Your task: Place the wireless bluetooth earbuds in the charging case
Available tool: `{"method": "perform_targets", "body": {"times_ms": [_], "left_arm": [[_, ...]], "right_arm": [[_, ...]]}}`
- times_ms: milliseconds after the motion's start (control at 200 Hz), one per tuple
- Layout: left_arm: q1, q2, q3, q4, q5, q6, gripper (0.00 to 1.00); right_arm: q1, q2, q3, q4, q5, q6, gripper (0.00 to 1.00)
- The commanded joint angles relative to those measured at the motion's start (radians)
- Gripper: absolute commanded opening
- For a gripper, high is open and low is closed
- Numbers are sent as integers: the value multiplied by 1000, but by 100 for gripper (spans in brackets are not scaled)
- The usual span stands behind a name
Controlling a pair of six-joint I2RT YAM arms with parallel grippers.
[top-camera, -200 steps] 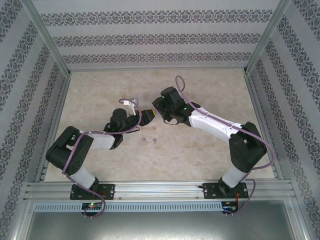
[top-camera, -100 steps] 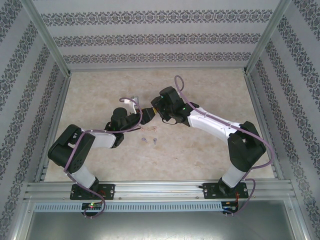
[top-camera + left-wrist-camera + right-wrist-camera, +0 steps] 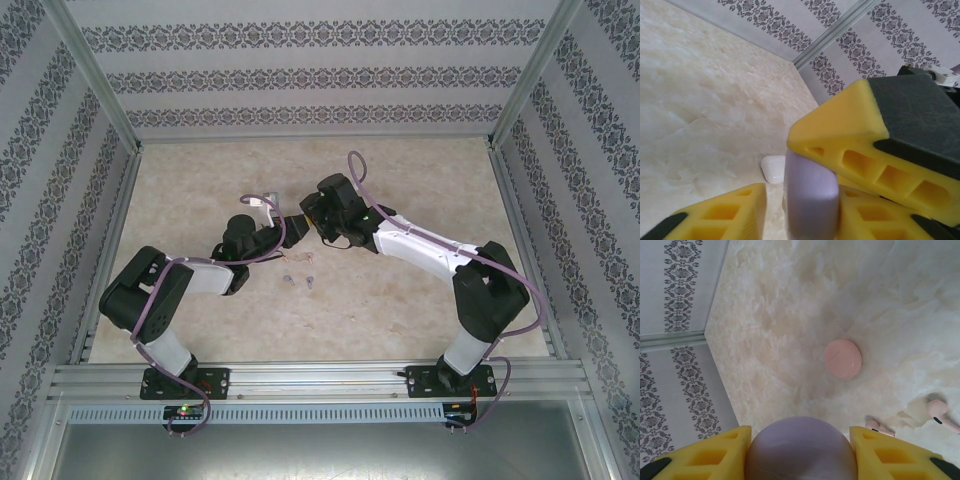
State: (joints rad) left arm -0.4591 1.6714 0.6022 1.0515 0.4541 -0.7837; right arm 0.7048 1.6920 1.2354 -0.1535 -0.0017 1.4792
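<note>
A purple charging case (image 3: 800, 452) sits between the yellow fingers of my right gripper (image 3: 800, 440), which is shut on it above the table's middle (image 3: 312, 222). My left gripper (image 3: 802, 200) has come up to the same case (image 3: 810, 195) from the left (image 3: 298, 224). One of its fingers (image 3: 880, 215) lies against the case, while the other finger (image 3: 715, 215) stands a little apart from it. Two pinkish earbuds (image 3: 880, 427) (image 3: 940, 412) lie on the table below. Two purple earbuds (image 3: 288, 278) (image 3: 309, 281) lie nearer the arms.
A round pink case (image 3: 842, 358) lies closed on the marble table. A white case (image 3: 772, 169) rests on the table behind the purple one. Patterned walls and metal posts (image 3: 95, 75) enclose the table.
My left gripper has edged closer to the right one and its jaws have narrowed around the purple case. The right gripper has kept its hold and barely moved.
</note>
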Motion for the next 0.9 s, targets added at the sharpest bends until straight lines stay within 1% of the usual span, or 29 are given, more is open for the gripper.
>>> {"method": "perform_targets", "body": {"times_ms": [0, 105, 240, 280, 300, 350, 390, 430, 525, 625, 764, 834, 894], "left_arm": [[-9, 12, 24, 61, -3, -7, 30], [-10, 13, 27, 60, -4, -7, 20], [-10, 9, 23, 61, -1, -13, 4], [-10, 6, 22, 61, 1, -15, 0], [-9, 4, 21, 61, 1, -15, 0], [-10, -3, 18, 56, 0, -17, 0], [-9, -11, 17, 50, 1, -19, 0], [-10, -24, 15, 38, 3, -15, 0], [-10, -62, 18, -22, 21, 11, 0], [-2, -122, 38, -129, 76, 78, 0], [18, -202, 107, -338, 190, 200, 0], [28, -219, 158, -438, 266, 256, 0], [34, -223, 211, -526, 328, 303, 0]], "right_arm": [[14, 3, 19, 32, -23, 20, 33], [16, -2, 9, 42, -18, 25, 33], [13, -11, 1, 54, -9, 32, 34], [11, -15, 1, 61, -8, 30, 38], [9, -17, 1, 65, -6, 29, 42], [6, -27, 0, 83, 2, 22, 56], [1, -42, -7, 98, 10, 10, 63], [-6, -62, -13, 104, 26, -3, 67], [-25, -126, -48, 118, 42, -54, 70], [-60, -211, -100, 98, 9, -167, 71], [-121, -372, -249, 94, -29, -404, 71], [-158, -458, -330, 113, -68, -534, 71], [-172, -535, -394, 137, -94, -686, 71]]}}
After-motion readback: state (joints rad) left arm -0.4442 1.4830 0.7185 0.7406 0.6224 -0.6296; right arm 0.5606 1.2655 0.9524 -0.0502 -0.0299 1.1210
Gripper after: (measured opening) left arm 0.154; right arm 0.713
